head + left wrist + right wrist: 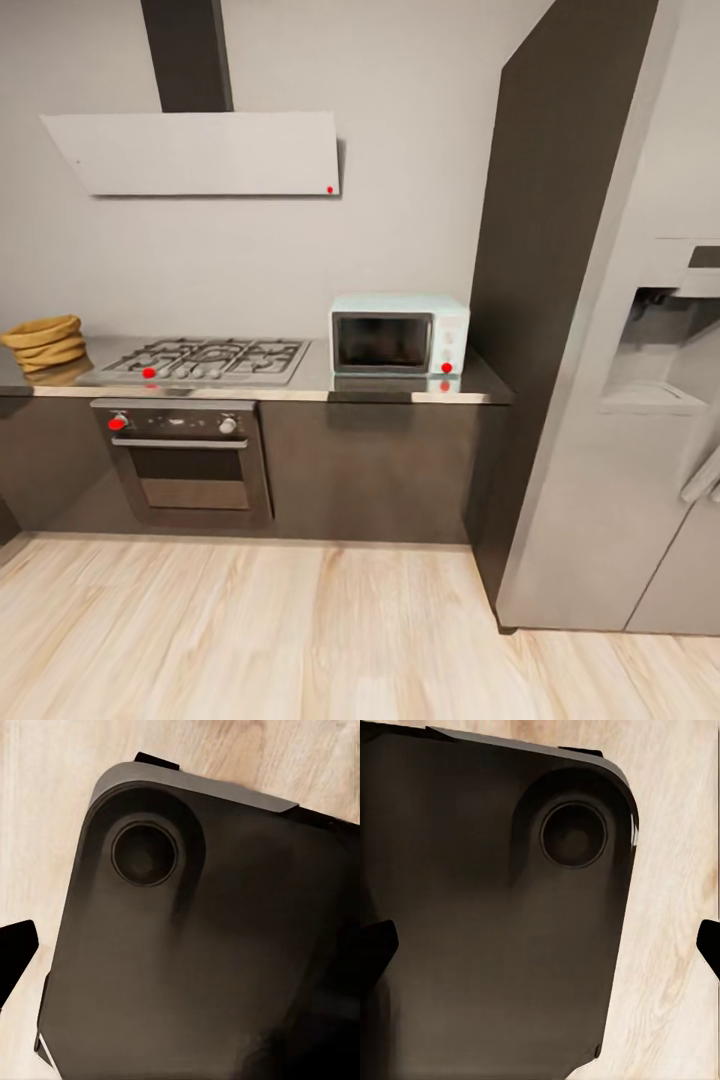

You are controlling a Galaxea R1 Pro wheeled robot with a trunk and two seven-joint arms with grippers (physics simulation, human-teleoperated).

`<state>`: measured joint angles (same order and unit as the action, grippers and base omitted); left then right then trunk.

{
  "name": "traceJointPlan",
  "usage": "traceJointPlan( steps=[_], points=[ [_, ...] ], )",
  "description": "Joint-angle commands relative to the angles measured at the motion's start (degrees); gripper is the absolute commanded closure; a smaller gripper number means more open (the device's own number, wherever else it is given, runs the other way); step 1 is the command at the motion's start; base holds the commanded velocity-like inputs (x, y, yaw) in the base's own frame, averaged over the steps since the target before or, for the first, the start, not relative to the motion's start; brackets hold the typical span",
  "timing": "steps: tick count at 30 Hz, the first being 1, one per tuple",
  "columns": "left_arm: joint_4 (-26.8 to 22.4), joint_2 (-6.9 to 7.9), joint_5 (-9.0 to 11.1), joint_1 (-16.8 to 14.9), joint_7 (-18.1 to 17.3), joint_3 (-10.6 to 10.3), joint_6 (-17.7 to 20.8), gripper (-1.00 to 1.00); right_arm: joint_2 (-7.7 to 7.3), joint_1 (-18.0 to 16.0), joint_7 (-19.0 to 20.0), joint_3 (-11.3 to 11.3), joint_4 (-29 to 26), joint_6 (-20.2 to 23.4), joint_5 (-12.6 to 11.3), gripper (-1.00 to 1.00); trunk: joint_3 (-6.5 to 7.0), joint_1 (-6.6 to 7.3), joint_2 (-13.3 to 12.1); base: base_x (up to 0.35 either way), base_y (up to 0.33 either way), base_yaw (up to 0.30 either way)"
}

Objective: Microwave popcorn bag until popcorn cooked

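Observation:
In the head view the pale mint-blue microwave (399,335) stands at the right end of the grey countertop (320,386), its dark glass door closed. The tan popcorn bag (45,346) sits at the countertop's far left edge, partly cut off by the frame; no popcorn can be made out. In the right wrist view my right gripper (540,945) is open, its dark fingertips (375,945) far apart over the robot's dark base and the wooden floor. My left gripper (180,952) also hangs over the base, with one fingertip (15,956) at the picture's edge, open wide.
A gas hob (205,360) lies between bag and microwave, over a built-in oven (190,460) with a red knob. A tall dark cabinet (540,300) and a steel fridge (620,420) stand to the right. Pale wooden floor (300,630) stretches before the cabinets.

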<state>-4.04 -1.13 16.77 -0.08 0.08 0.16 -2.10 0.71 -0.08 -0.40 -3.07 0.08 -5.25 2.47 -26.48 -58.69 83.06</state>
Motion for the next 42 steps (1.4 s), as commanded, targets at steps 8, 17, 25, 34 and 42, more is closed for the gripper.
traceJointPlan(
  steps=[8, 17, 25, 34, 42],
  points=[
    [0.0, -0.01, 0.3, 0.0, 0.0, 0.0, -0.2, -1.00, 0.00, 0.0, 0.0, -0.3, 0.0, -0.2, 0.3, -1.00, -0.04, -0.03, 0.0, 0.322, 0.000, 0.000],
    [0.0, -0.01, 0.3, 0.0, 0.0, 0.0, 0.0, -1.00, 0.00, 0.0, 0.0, -0.4, 0.0, -0.1, 0.3, -1.00, -0.04, -0.03, 0.0, 0.322, 0.000, 0.000],
    [0.0, -0.01, 0.3, 0.0, 0.0, -0.1, -0.3, -1.00, 0.06, 0.0, 0.0, -0.4, 0.0, 0.1, 0.3, -1.00, -0.04, -0.03, 0.0, 0.322, 0.000, 0.000],
    [0.0, -0.01, 0.3, 0.0, 0.0, 0.0, -0.5, -1.00, 0.00, 0.0, 0.0, -0.4, 0.0, -0.2, 0.3, -1.00, -0.04, -0.03, 0.0, 0.322, 0.000, 0.000],
    [0.0, -0.01, 0.2, 0.0, 0.0, -0.1, -0.5, -1.00, 0.00, 0.0, 0.0, -0.4, 0.0, -0.1, 0.3, -1.00, -0.04, -0.03, 0.0, 0.322, 0.000, 0.000]
  ],
)
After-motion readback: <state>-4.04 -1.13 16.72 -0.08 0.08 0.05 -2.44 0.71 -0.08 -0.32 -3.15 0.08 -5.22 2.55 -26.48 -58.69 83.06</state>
